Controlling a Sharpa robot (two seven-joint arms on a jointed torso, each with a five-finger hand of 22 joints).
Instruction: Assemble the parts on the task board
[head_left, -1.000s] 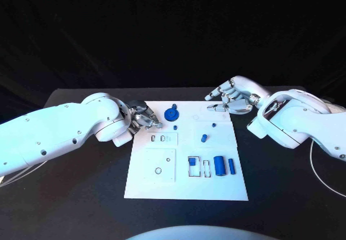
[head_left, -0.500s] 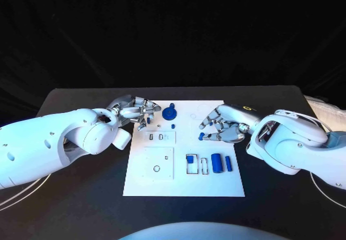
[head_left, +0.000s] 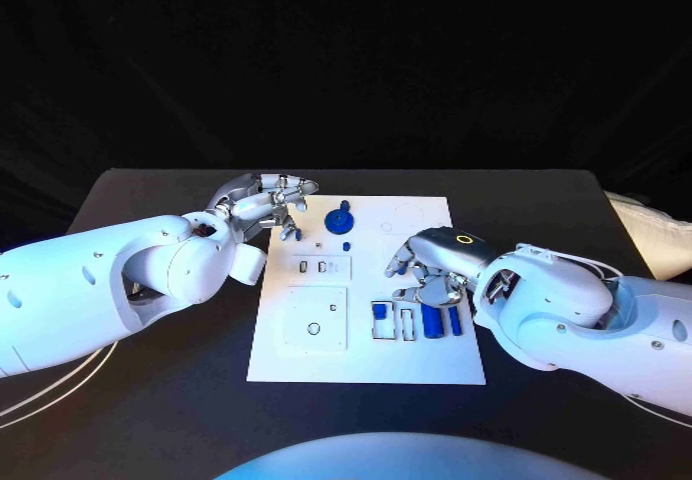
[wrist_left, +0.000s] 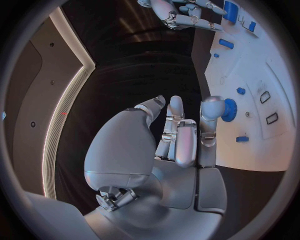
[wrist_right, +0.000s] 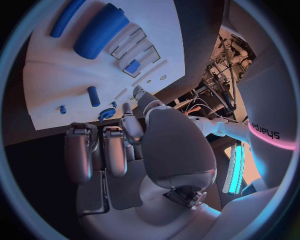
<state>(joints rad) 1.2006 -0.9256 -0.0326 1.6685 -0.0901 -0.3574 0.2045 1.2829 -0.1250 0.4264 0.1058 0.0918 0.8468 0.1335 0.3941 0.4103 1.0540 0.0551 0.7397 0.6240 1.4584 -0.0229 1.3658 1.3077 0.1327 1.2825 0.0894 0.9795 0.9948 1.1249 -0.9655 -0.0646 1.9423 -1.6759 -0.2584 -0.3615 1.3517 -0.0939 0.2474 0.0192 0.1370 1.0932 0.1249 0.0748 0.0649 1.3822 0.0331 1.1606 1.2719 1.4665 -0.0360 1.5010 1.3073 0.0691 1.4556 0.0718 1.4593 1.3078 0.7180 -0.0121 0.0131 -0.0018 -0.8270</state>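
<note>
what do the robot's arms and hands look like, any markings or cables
Both arms are glossy white rounded shells with small dark screw holes. The left hand and right hand are silver metal with jointed fingers. The right wrist carries a glowing ring, and the right wrist view shows a pink band with grey lettering. Thin white cables trail beside each arm.

Dim black surround, bright lit board (cool bluish light), fisheye-bent edges
</note>
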